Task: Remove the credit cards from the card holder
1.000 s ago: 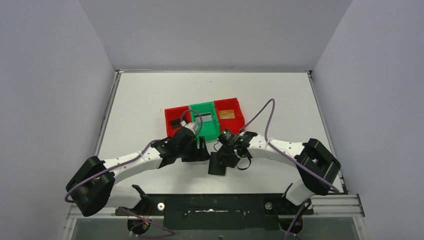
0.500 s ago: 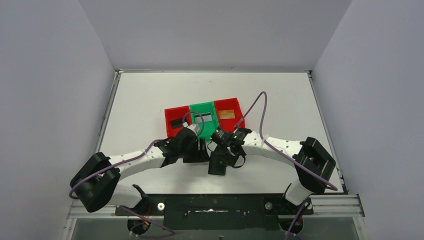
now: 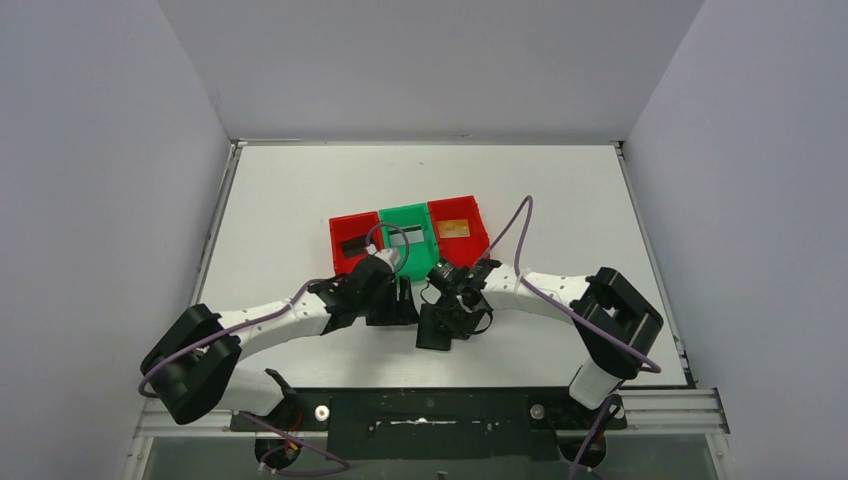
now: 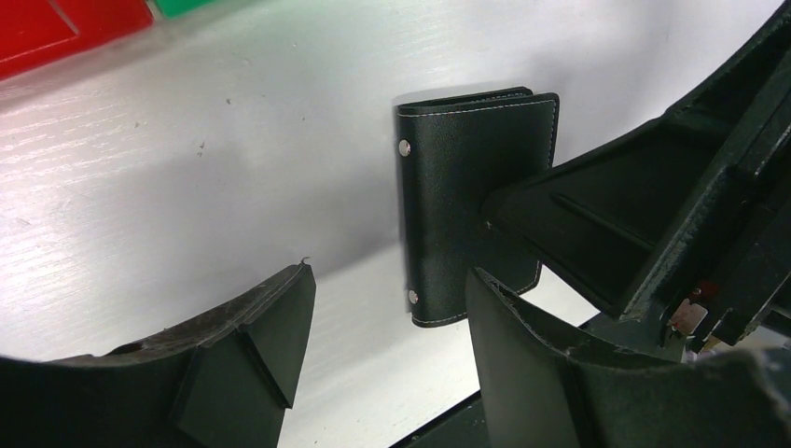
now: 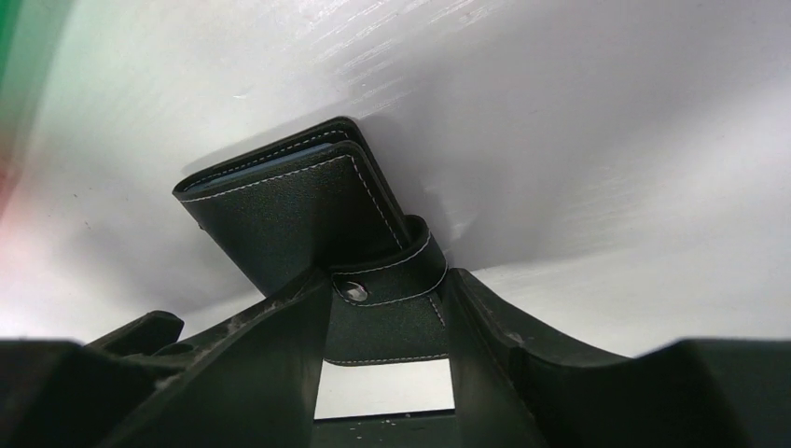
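Print on the orange-gold card [image 3: 455, 229] too small to read; same for the silver-grey card [image 3: 405, 234] and the black card [image 3: 353, 246]. Laid flat, one apiece, in the right red bin [image 3: 481, 233], the green bin [image 3: 405, 212] and the left red bin [image 3: 338, 224].

Plain black leather with pale stitching on the card holder [image 4: 471, 201], and two metal studs [image 4: 404, 147] along one long edge. Folded shut, out on the white desk [image 3: 300, 190], on the near side of the three bins, toward the front edge, between the two tools. Long axis roughly near-to-far in the top view, a little slanted. Top to bottom in the left wrist view, studded edge to the left. Snap tab [image 5: 359, 291] curving round the edge that faces the right wrist camera.

Not yet clamped by the right tool [image 5: 384, 285]: fingers drawn in narrow, one on either side of the tab end. In the left wrist view, one finger pressed on the cover near its right edge. Resting on the desk.

Spread wide at the left tool [image 4: 390, 280], gripping nothing. One fingertip over bare desk, the other overlapping the holder's lower corner in that view; contact unclear.
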Tool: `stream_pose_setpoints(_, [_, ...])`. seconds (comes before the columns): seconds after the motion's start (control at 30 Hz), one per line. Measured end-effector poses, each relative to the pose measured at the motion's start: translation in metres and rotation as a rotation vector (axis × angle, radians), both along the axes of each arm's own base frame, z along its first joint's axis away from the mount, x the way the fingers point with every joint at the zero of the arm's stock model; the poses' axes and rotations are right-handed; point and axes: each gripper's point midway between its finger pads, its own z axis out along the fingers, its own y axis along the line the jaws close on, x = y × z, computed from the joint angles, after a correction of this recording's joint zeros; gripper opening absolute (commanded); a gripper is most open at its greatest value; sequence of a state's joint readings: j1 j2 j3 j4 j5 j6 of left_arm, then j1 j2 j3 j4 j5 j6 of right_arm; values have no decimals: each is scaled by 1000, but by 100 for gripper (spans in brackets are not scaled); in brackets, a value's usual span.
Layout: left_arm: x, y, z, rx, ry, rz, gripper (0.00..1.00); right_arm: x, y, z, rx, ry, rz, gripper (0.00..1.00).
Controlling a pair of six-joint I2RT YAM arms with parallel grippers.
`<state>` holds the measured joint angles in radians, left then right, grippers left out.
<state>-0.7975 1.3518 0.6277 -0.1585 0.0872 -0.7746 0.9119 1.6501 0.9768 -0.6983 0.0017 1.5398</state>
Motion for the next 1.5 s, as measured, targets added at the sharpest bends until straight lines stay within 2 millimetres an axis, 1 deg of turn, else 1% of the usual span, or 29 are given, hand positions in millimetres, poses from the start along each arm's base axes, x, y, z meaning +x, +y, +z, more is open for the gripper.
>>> stream_pose_setpoints(0.03, [0, 0, 0, 1, 0, -1, 60, 0, 0, 0, 0, 0, 0, 40])
stream_pose_setpoints(0.13, [0, 0, -2, 7, 4, -3, 60, 0, 0, 0, 2, 1, 5, 34])
stream_pose_setpoints(0.3, [2, -3, -9, 27, 22, -14, 60, 1, 6, -1, 31, -6, 21, 30])
stream_pose_setpoints(0.43, [5, -7, -17, 48, 35, -28, 60, 4, 11, -1, 56, -23, 54, 33])
stream_pose_setpoints(0.5, [7, -11, -18, 53, 37, -37, 59, 6, 14, -1, 69, -38, 80, 37])
stream_pose_setpoints(0.57, [9, -16, -18, 57, 33, -49, 57, 8, 17, -1, 86, -61, 111, 44])
stream_pose_setpoints(0.7, [13, -19, -19, 70, 27, -54, 52, 7, 14, 0, 108, -103, 153, 52])
stream_pose_setpoints(0.8, [12, -20, -20, 76, 24, -55, 49, 7, 9, 3, 113, -142, 176, 55])
stream_pose_setpoints(0.9, [12, -19, -22, 81, 23, -53, 47, 12, 5, 14, 120, -189, 184, 55])
stream_pose_setpoints(1.0, [13, -19, -22, 84, 22, -51, 47, 17, 3, 18, 121, -205, 180, 48])
stream_pose_setpoints(1.07, [13, -19, -22, 84, 21, -50, 51, 21, 0, 16, 114, -196, 168, 46])
stream_pose_setpoints(1.17, [13, -21, -21, 75, 22, -49, 52, 28, 0, 13, 112, -180, 147, 45])
stream_pose_setpoints(1.33, [15, -27, -21, 55, 30, -47, 50, 32, 4, 11, 128, -150, 136, 46])
stream_pose_setpoints(1.5, [15, -28, -22, 48, 32, -43, 46, 25, 9, 4, 145, -97, 148, 46])
